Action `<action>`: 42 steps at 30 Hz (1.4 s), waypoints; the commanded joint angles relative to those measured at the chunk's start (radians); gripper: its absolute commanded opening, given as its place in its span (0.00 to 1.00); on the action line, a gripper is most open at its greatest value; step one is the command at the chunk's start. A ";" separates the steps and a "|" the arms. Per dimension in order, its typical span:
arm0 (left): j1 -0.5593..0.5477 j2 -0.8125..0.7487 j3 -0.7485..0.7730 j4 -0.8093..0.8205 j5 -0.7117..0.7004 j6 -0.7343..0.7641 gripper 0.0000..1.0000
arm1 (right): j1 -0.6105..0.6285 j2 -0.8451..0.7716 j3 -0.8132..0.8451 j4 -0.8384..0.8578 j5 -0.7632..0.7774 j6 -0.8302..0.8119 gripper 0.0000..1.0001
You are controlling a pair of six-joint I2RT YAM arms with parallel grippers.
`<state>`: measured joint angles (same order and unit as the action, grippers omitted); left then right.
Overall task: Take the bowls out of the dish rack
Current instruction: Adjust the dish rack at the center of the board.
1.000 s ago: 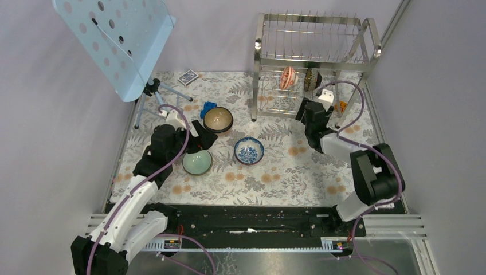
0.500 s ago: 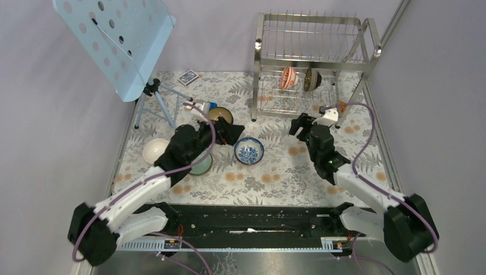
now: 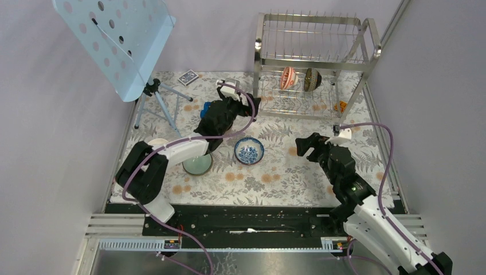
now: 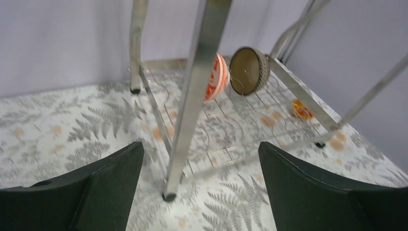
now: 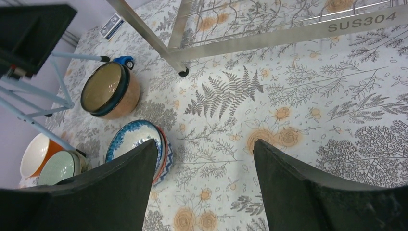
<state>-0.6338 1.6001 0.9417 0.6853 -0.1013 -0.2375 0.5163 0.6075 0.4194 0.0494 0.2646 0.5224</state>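
The steel dish rack (image 3: 312, 63) stands at the back right. On its lower tier an orange-red patterned bowl (image 3: 287, 77) and a dark bowl (image 3: 312, 79) stand on edge; both show in the left wrist view, the orange-red bowl (image 4: 217, 77) and the dark bowl (image 4: 248, 70). My left gripper (image 3: 252, 104) is open and empty at the rack's front left leg (image 4: 192, 96). My right gripper (image 3: 306, 146) is open and empty over the mat, right of the blue-and-white bowl (image 3: 249, 150). A pale green bowl (image 3: 197, 163), a white bowl (image 3: 156, 143) and a brown bowl with tan inside (image 5: 108, 89) sit on the mat.
A pale blue perforated music stand (image 3: 114, 40) on a tripod fills the back left. A card box (image 3: 188, 77) and a blue toy (image 3: 207, 107) lie near it. A small orange object (image 3: 343, 105) lies by the rack's right leg. Walls close both sides.
My left arm has swung from over the green bowl up and right to the rack's front left leg. My right arm has drawn back from the rack toward the near edge.
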 commanded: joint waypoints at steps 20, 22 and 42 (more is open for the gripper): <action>0.095 0.263 0.268 0.149 0.167 0.024 0.93 | 0.006 -0.176 0.059 -0.270 -0.074 0.003 0.82; 0.097 0.276 0.273 0.159 0.200 0.020 0.90 | 0.007 -0.181 0.056 -0.273 -0.072 0.007 0.82; -0.010 0.256 0.247 0.233 0.269 -0.015 0.31 | 0.005 -0.209 0.189 -0.413 0.031 -0.011 0.83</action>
<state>-0.5705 1.9263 1.2045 0.8253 0.1051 -0.2367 0.5171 0.4026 0.5369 -0.3252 0.2352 0.5285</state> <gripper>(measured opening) 0.343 0.821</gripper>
